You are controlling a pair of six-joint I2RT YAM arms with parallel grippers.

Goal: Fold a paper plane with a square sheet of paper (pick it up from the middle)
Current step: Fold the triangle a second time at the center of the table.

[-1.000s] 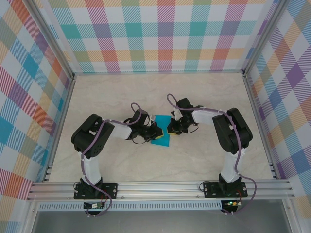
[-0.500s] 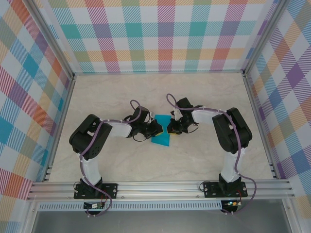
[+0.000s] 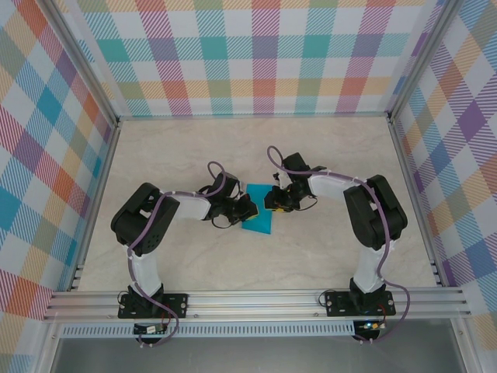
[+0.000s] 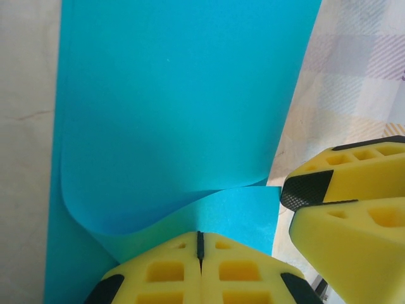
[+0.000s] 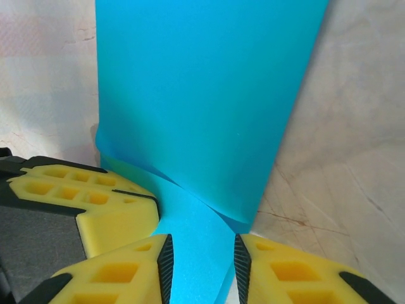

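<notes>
Pale bench (image 3: 326,256) carries the paper (image 3: 258,216) at its middle, between both hands. The left hand (image 4: 199,239) is clenched on a curled-up edge. The right hand (image 5: 201,247), just beside it, straddles apparently the same flap, fingers parted.

square sheet of paper (image 3: 258,221) on table (image 3: 326,256) — left gripper (image 3: 249,210) at left edge, right gripper (image 3: 269,203) opposite

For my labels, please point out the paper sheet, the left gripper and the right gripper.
square sheet of paper (image 4: 183,95), left wrist view, flat upper area.
left gripper (image 4: 200,244), left wrist view, seam between shut fingertips.
right gripper (image 5: 202,253), right wrist view, gap between fingertips.
</notes>
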